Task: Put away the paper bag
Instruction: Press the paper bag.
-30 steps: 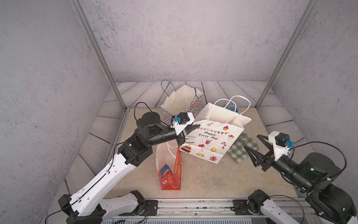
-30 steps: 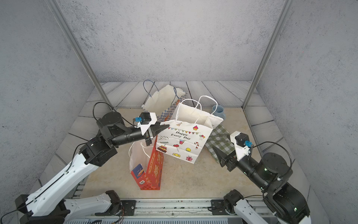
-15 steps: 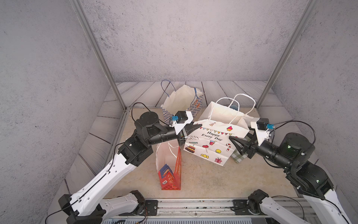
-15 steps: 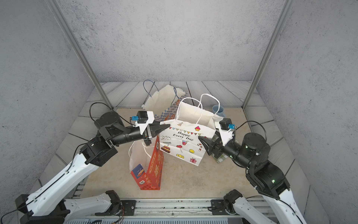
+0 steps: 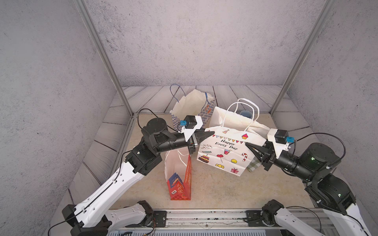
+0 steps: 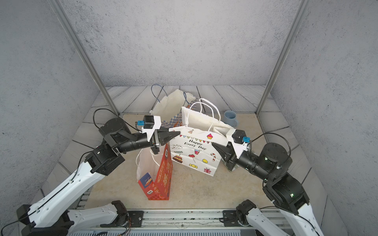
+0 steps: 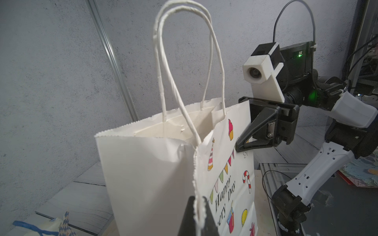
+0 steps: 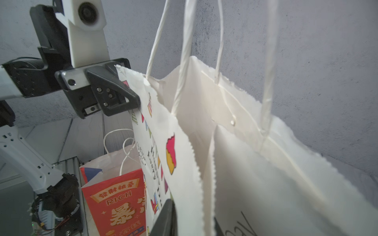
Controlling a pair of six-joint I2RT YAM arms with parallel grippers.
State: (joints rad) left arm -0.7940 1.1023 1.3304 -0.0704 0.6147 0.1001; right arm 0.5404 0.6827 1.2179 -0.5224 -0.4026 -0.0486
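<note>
Seen in both top views upright near the middle of the table: the white paper bag, printed "Happy Every Day", mouth open, handles up, caught between the two arms. Pinched at the upper corner on the left arm's side by the left gripper; met at the opposite upper edge by the right gripper. Settled from the left wrist: both fingers of the left gripper pressed tight onto the serrated rim of the paper bag, no gap around the paper. Less sure from the right wrist: one dark finger of the right gripper on either side of the rim, paper between, yet impossible to tell whether clamped or merely straddling. Shown from the left wrist and in both top views: the outer finger of that right gripper lying against the printed front. Below the left gripper, just beside the paper bag, a red bag with its top open, its "RICH" lettering readable only from the right wrist. Behind, a blue-checked bag, a mere corner of it from the left wrist. Plain in a top view: a blue mug behind the paper bag; elsewhere mostly masked by the handles. Peeking out under the right gripper in a top view: a green checked cloth.
</note>
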